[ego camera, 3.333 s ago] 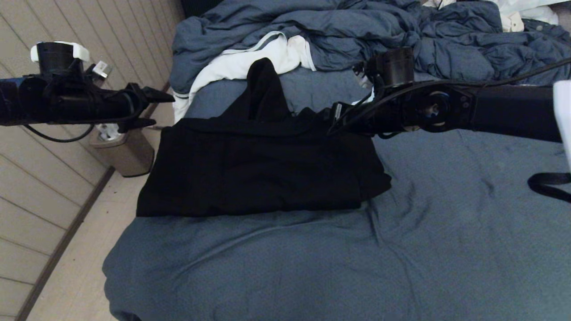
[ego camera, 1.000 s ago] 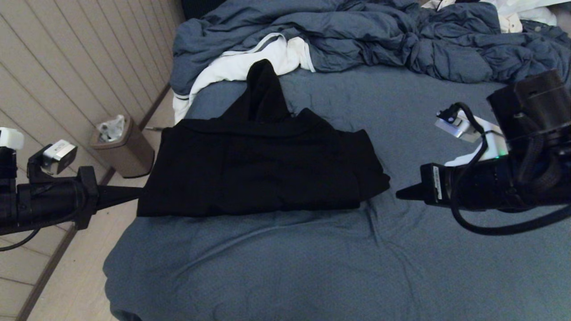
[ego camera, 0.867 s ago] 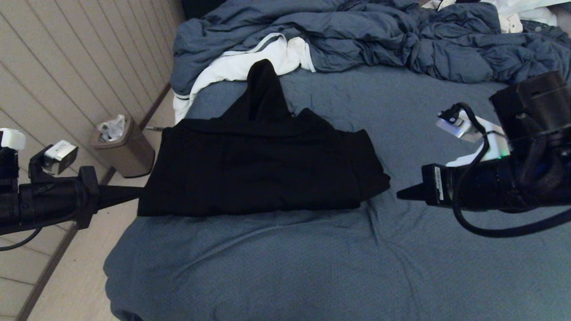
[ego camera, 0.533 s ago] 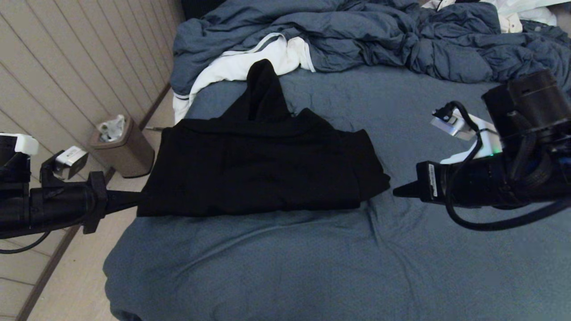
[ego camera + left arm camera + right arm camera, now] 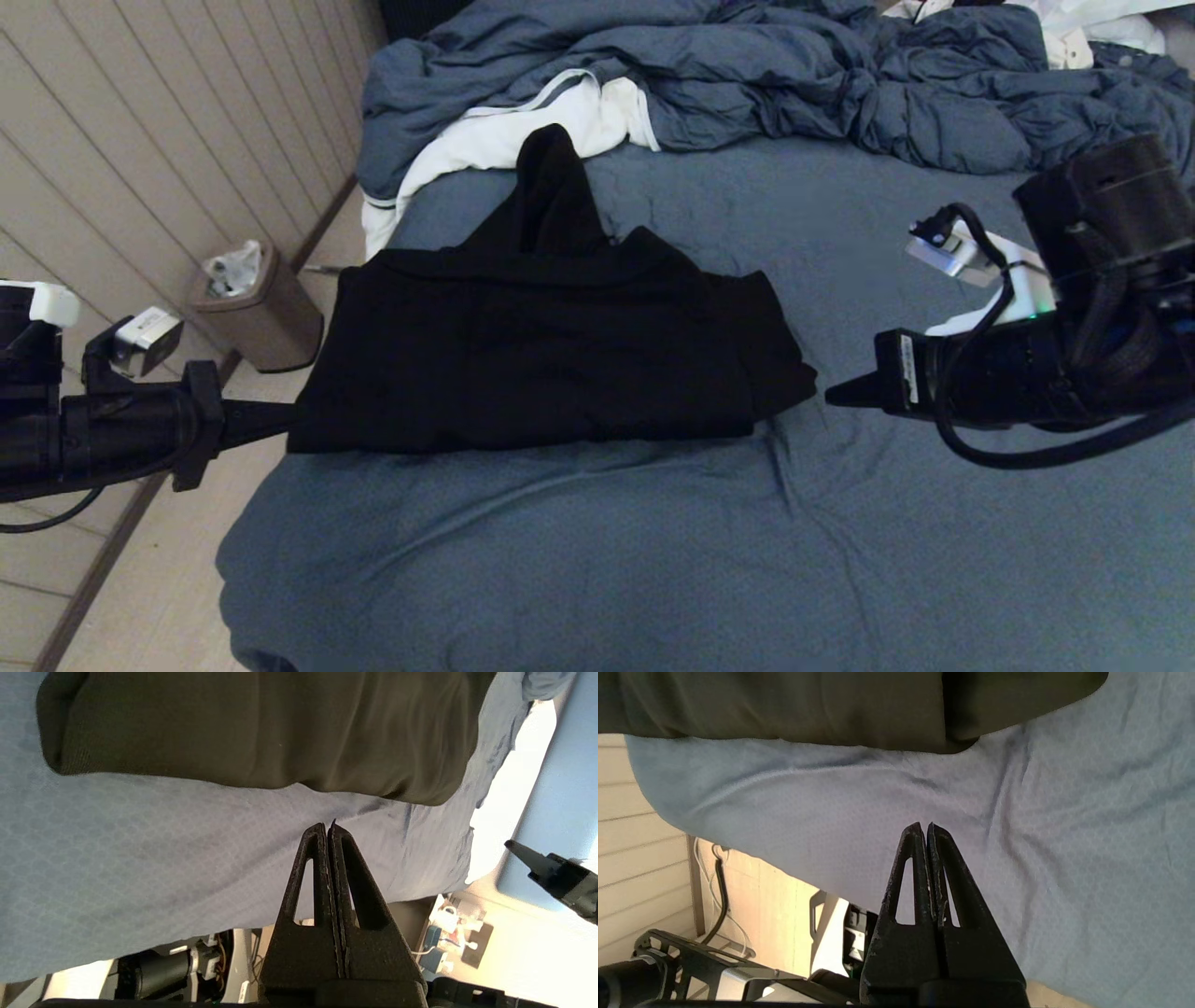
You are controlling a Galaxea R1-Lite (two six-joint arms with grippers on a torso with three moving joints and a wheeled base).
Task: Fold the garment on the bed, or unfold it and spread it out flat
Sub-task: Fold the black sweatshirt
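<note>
Both arms have dropped back from where they hung a few seconds ago, up by the collar end of the garment (image 5: pixel 551 359); now they sit low, one off each side of it. From above, the left gripper (image 5: pixel 280 417) pokes in from past the bed's (image 5: pixel 579 560) left edge, its tip at the hoodie's near-left corner, though I can't tell if it touches. The right gripper (image 5: pixel 836 397) points at the opposite corner, just short of the cloth.

The wrist cameras settle what the head view cannot: the left gripper's fingers (image 5: pixel 322 858) are pressed together on nothing, tip over bare sheet just shy of the black fold. The right gripper's fingers (image 5: pixel 920 858) are likewise closed and empty, above the sheet.

The garment lies folded into a rough rectangle on the bed's left part, hood stretching toward the white cloth (image 5: pixel 504 140) and the heaped duvet (image 5: pixel 766 84). Its left edge runs along the mattress side. Nearer the robot and to its right is open sheet. A bin (image 5: pixel 257 313) stands on the floor nearby.
</note>
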